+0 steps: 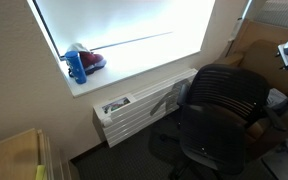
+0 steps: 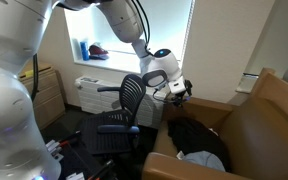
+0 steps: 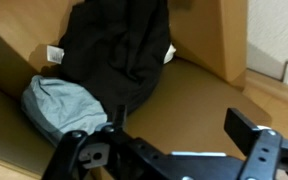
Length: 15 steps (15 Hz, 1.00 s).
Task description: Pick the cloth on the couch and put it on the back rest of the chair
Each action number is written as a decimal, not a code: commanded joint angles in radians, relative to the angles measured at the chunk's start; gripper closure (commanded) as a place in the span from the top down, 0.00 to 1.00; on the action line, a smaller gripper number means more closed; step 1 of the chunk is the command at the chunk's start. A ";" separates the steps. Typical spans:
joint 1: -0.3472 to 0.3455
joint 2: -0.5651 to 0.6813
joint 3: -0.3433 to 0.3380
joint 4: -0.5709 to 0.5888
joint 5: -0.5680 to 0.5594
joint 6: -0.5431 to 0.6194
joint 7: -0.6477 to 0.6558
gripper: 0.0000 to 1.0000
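Gaping pincer (image 3: pixel 164 150) hovers above the cloth (image 3: pixel 119 45) on the couch (image 3: pixel 199 95).

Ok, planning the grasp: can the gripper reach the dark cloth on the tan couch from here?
Probably yes: the gripper hangs open above the limp black cloth on the tan upholstered couch, nothing between them. Only the pale bluish bundle beside the cloth sits close.

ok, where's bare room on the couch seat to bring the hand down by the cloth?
Wrist view: the bare tan couch seat lies right of the cloth, bordered on its far side by the upright couch panel. It is crowded at left, where the pale bundle sits against the cloth's lower edge. The hand hangs open over the free patch.
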 commanded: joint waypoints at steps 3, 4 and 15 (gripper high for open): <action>0.117 0.111 -0.168 0.073 0.011 -0.102 0.090 1.00; 0.131 0.118 -0.178 0.080 0.015 -0.104 0.097 1.00; -0.045 0.500 -0.192 0.631 -0.321 -0.827 0.574 1.00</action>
